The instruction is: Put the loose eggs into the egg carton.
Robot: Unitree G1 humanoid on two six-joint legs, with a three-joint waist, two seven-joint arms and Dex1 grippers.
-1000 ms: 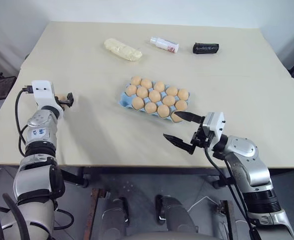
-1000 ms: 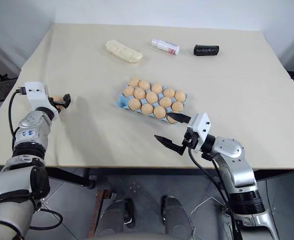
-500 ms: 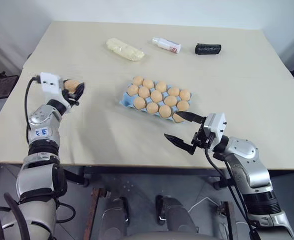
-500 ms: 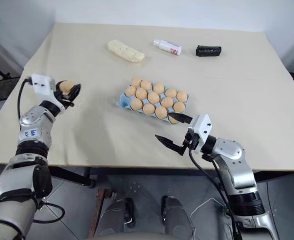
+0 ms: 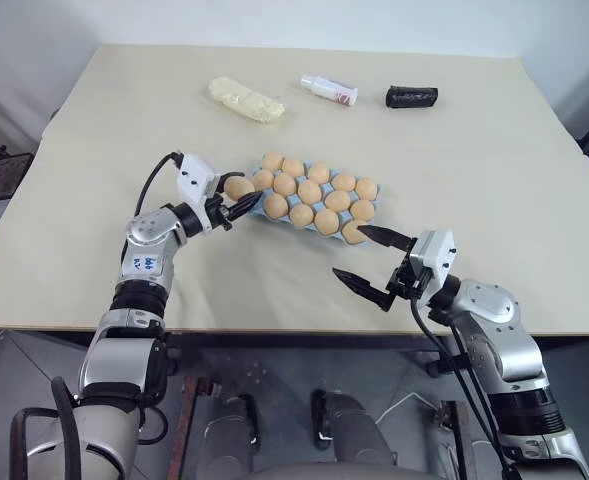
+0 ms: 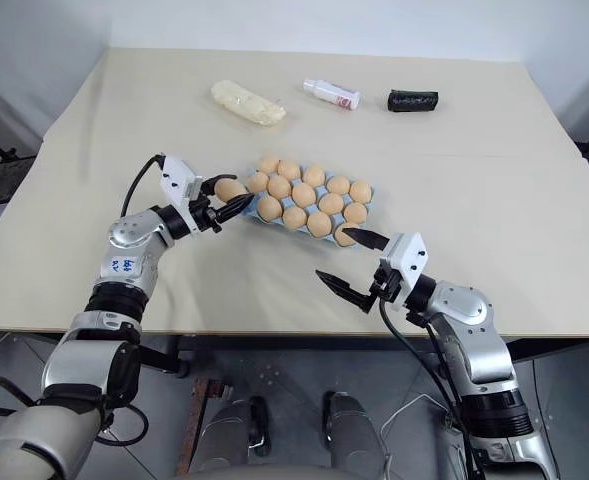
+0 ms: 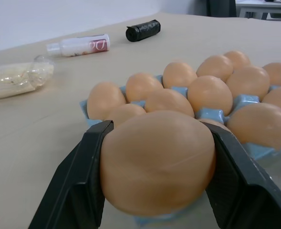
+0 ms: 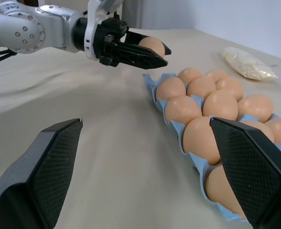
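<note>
Your left gripper clamps one egg beside the egg carton.
Your right gripper gapes empty near the table's front edge; its wrist view reveals the clamped egg's far side.

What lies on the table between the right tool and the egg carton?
Nothing: bare tabletop separates the open right tool from the egg carton, as the left eye view shows.
</note>
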